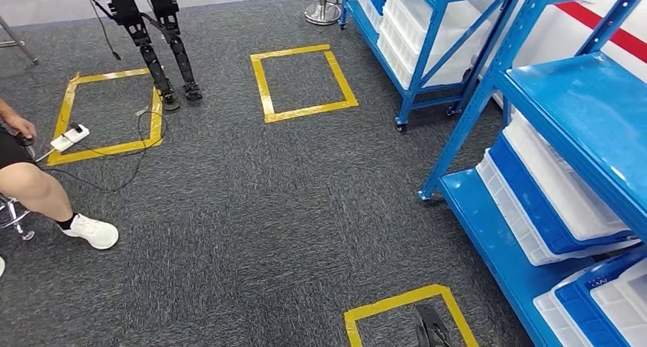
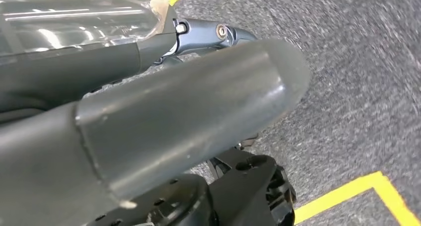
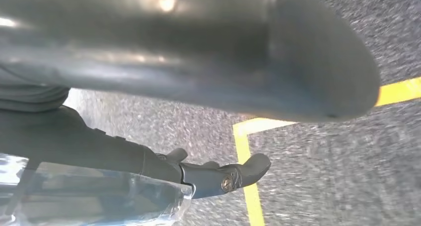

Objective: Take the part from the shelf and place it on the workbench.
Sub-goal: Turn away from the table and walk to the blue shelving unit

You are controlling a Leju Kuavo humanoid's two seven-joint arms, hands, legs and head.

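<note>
A blue metal shelf (image 1: 580, 110) stands close at the right of the head view, with white and blue bins (image 1: 557, 194) stacked on its lower levels. What lies inside the bins is hidden. A second blue shelf (image 1: 427, 27) with white bins stands further back. My left hand (image 2: 164, 112) hangs over the grey carpet, its thumb large in the left wrist view and its dark fingers (image 2: 213, 35) stretched out with nothing in them. My right hand (image 3: 198, 52) hangs the same way, fingers (image 3: 223, 176) extended over a yellow tape line, holding nothing.
A seated person's leg and white shoe (image 1: 91, 231) are at the left. Another robot's dark legs (image 1: 164, 49) stand at the back left near a power strip (image 1: 70, 137) and cable. Yellow taped squares (image 1: 301, 84) mark the carpet. A metal post base (image 1: 323, 13) stands behind.
</note>
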